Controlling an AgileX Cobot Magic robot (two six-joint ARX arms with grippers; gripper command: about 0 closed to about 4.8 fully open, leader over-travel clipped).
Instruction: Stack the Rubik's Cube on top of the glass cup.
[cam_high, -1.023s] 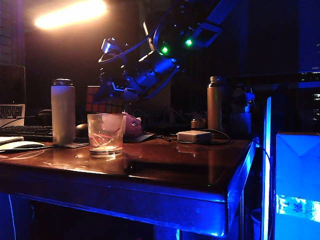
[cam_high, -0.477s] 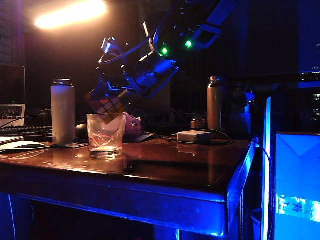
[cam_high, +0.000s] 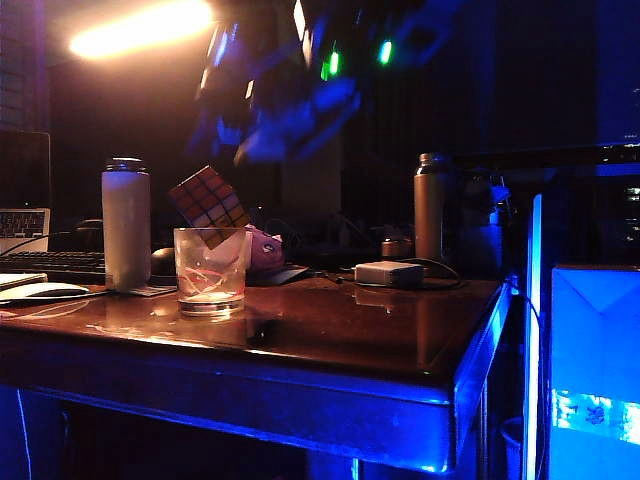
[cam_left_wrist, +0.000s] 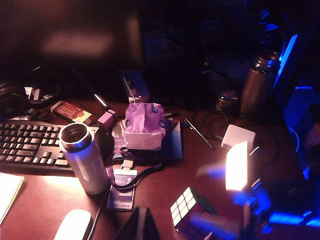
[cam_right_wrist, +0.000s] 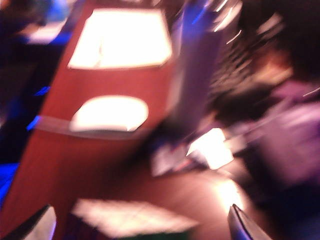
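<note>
The Rubik's Cube (cam_high: 208, 203) rests tilted on the glass cup (cam_high: 210, 270), with one corner dipping inside the rim. My right gripper (cam_high: 240, 140) is a blur above the cube and clear of it. In the right wrist view the right gripper (cam_right_wrist: 140, 227) is open, its fingers wide apart, and the cube's pale face (cam_right_wrist: 130, 217) lies blurred between and below them. The left gripper (cam_left_wrist: 139, 226) hangs shut and empty over the table, to one side of the cube (cam_left_wrist: 190, 212). The cup does not show in either wrist view.
A tall white bottle (cam_high: 126, 225) stands just left of the cup. A pinkish lump (cam_high: 265, 248) lies behind it. A brown bottle (cam_high: 431, 205) and a white box (cam_high: 390, 273) are to the right. A keyboard (cam_high: 50, 262) and mouse (cam_high: 40, 291) lie at the far left.
The right gripper opened, let go of the cube and rose away. The cube, first held level behind the cup, now sits tilted on the rim. The left arm kept still.
</note>
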